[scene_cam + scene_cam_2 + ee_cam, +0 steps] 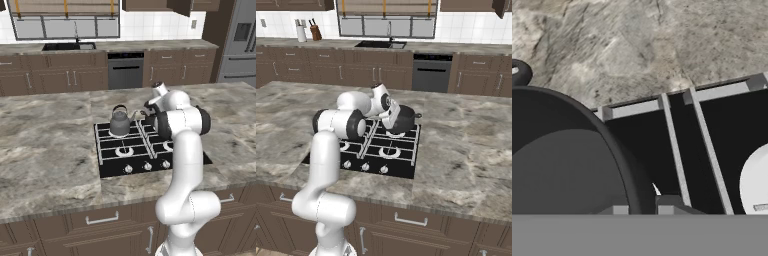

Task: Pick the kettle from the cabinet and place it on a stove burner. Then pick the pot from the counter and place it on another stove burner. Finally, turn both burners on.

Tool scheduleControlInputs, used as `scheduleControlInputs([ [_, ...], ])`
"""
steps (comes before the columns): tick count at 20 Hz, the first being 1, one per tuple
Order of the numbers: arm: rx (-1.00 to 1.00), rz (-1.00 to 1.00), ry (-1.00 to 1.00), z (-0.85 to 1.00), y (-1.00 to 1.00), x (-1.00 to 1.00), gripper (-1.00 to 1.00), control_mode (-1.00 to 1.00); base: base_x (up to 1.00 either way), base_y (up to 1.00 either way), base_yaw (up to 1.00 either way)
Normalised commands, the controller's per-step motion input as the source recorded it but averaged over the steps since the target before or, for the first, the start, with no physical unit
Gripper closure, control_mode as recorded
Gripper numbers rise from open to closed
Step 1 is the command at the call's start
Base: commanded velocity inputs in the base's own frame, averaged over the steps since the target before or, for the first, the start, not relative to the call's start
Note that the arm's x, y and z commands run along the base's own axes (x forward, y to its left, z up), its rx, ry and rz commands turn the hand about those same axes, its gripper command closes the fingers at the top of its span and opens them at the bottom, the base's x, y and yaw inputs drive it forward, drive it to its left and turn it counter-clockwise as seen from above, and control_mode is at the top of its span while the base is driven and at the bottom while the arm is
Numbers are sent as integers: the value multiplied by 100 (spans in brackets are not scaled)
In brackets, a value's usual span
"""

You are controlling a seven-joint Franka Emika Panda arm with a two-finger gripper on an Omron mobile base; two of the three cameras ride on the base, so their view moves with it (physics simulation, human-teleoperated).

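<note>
The grey kettle (120,123) stands upright on the cooktop's back left burner in the left base view. The wide black pot (403,120) sits over the back right burner, slightly tilted; I cannot tell whether it rests on the grate. My gripper (391,121) is shut on the pot's near rim. In the hand view the pot (567,165) lies at the left, its rim runs between my gripper's (643,207) fingertips, and one loop handle (519,73) shows beyond. The front burners (124,151) are bare. A row of knobs (147,166) lines the cooktop's front edge.
The marbled counter (45,135) spreads wide on both sides of the cooktop. My own forearm and elbow (182,120) stand over the cooktop's right half. Across the aisle are a sink (67,46), a steel appliance (125,70) and a fridge (240,40).
</note>
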Motion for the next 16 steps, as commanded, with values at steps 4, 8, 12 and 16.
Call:
scheduleControlInputs([
  [4,0,0,-2,0,-14,-20,-100,-100,0,0,0],
  [8,0,-1,-2,0,-15,-25,-100,-100,0,0,0],
  [12,0,-1,0,0,-8,-19,-100,-100,0,0,0],
  [16,0,0,0,0,-4,-16,-100,-100,0,0,0],
])
